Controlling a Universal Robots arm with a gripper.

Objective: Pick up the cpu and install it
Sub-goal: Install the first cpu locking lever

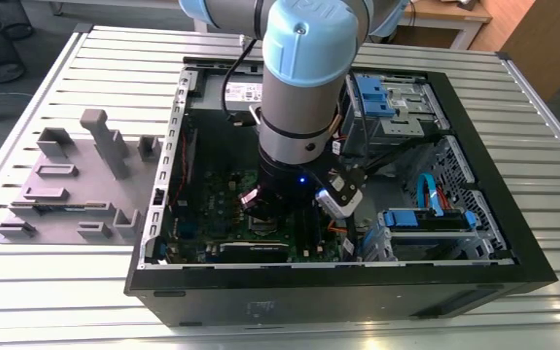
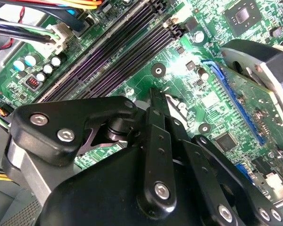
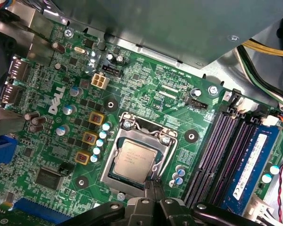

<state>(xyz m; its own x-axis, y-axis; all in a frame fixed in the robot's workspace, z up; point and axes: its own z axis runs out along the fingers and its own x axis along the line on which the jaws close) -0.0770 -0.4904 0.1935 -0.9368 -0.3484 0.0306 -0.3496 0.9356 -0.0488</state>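
The gripper [image 3: 152, 188] hovered with its jaws drawn nearly together and gripping nothing, fingertips just at the edge of the cpu [image 3: 135, 161], which lay flat, silver-grey top up, seated within the socket frame [image 3: 140, 155] on the green motherboard [image 3: 146, 96].

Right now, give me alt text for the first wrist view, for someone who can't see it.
A silver-topped cpu lies inside the metal socket frame on a green motherboard. The black claw reaches to the socket's edge, and dark memory slots run alongside.
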